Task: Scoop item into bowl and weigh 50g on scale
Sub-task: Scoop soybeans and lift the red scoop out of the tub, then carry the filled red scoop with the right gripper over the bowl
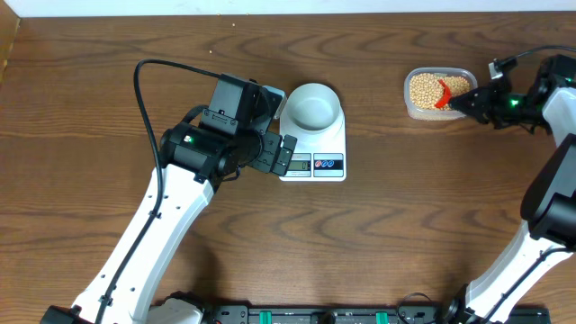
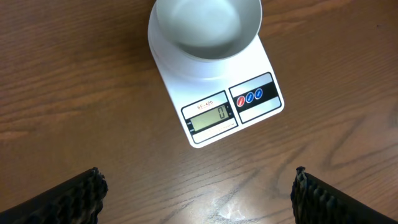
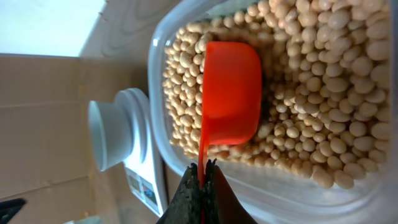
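Tan-yellow beans [image 3: 311,93] fill a clear plastic tub [image 1: 408,97] at the far right of the wooden tabletop [image 1: 405,225], and a red-orange scoop [image 3: 230,87] rests on the pile with its cup among them. Right fingers [image 3: 186,199] are clenched on the scoop's thin handle, just over the tub's wall. White bowl [image 1: 312,108], pale inside and holding nothing, sits on the round platform of the scale [image 1: 329,144], well apart from the tub. Its grey display [image 2: 208,116] reads 0. Left fingers [image 2: 74,199] are spread wide with nothing between them, hovering over bare tabletop near the scale's display edge
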